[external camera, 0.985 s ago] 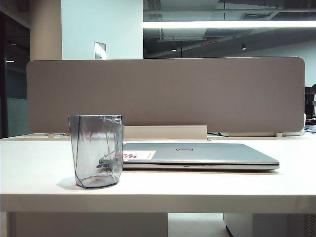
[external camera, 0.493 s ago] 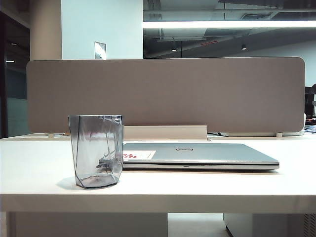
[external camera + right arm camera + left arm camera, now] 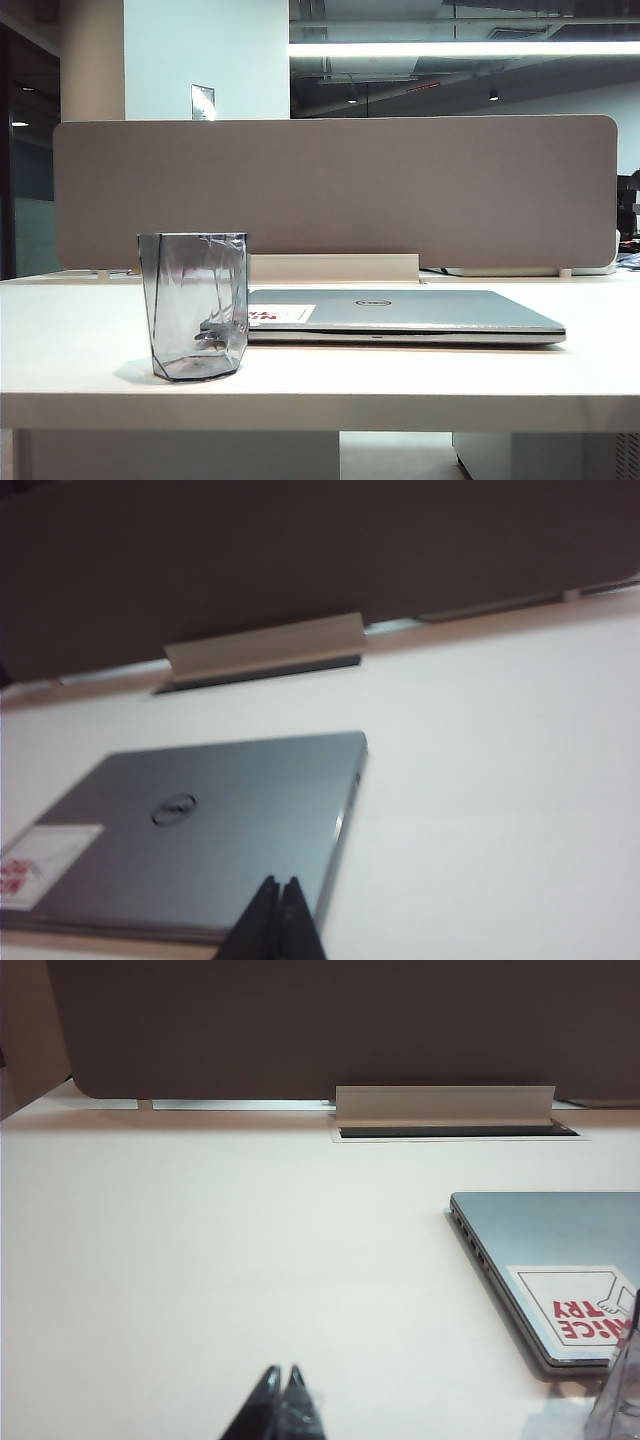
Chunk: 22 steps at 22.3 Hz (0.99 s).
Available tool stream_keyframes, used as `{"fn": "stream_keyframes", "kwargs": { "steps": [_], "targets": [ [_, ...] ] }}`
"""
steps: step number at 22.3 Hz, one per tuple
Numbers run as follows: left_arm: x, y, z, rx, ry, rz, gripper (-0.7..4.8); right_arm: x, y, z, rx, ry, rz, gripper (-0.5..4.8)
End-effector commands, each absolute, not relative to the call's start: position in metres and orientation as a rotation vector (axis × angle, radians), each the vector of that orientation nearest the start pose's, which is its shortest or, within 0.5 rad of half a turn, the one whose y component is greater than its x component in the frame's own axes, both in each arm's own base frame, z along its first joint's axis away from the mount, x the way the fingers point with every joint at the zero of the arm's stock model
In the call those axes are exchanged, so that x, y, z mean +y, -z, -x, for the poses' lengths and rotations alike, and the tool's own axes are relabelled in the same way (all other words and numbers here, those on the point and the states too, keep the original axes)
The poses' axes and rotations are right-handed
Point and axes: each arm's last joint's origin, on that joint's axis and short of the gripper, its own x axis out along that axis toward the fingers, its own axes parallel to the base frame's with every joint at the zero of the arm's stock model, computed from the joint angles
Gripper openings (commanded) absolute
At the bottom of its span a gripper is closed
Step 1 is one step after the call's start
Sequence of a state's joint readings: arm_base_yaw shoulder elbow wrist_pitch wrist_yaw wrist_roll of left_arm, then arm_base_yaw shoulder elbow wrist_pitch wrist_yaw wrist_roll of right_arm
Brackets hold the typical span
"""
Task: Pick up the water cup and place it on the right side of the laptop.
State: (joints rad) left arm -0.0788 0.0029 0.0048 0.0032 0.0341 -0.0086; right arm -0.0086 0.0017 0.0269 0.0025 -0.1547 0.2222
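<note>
Both grippers' fingers pressed together, empty: left gripper (image 3: 282, 1400), right gripper (image 3: 277, 912); water cup (image 3: 194, 305) upright beside laptop (image 3: 400, 315).

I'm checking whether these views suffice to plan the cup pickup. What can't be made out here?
- Both arms: absent from the exterior view; only the shut tips of the left tool and right tool show, cut by each wrist picture's edge.
- Water cup: in the left wrist view only a corner sliver, cut off.
- Laptop sticker print: too small in the exterior view, blurred in the right wrist view.
- Cup's contents: unclear through its smoky facets.
</note>
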Motion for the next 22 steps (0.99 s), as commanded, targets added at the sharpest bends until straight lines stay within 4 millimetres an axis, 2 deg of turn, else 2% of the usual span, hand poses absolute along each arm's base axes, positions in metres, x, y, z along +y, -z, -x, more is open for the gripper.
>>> {"fn": "stream_keyframes", "kwargs": {
  "steps": [1,8,11,15,21,22],
  "targets": [
    [-0.009,-0.167,-0.097,-0.019,0.119,0.012,-0.04,0.005,-0.188,-0.093,-0.07,-0.176,-0.228,-0.06],
    [-0.009,-0.167,-0.097,-0.019,0.119,0.012,-0.04,0.006,-0.204,-0.089,-0.104,-0.185,-0.225,-0.06],
    [-0.009,-0.167,-0.097,-0.019,0.122,0.012,-0.04,0.007,-0.213,-0.091,-0.069,-0.223,-0.226,-0.06],
    [-0.01,-0.167,-0.097,-0.015,0.164,0.012,-0.05,0.009,-0.233,-0.109,0.051,-0.281,-0.236,-0.06],
    [-0.011,-0.166,-0.097,0.004,0.202,0.013,-0.04,0.011,-0.246,-0.137,0.151,-0.318,-0.242,-0.06],
    [-0.012,-0.165,-0.096,0.011,0.234,0.013,-0.04,0.012,-0.248,-0.148,0.182,-0.334,-0.248,-0.06]
  ]
}}
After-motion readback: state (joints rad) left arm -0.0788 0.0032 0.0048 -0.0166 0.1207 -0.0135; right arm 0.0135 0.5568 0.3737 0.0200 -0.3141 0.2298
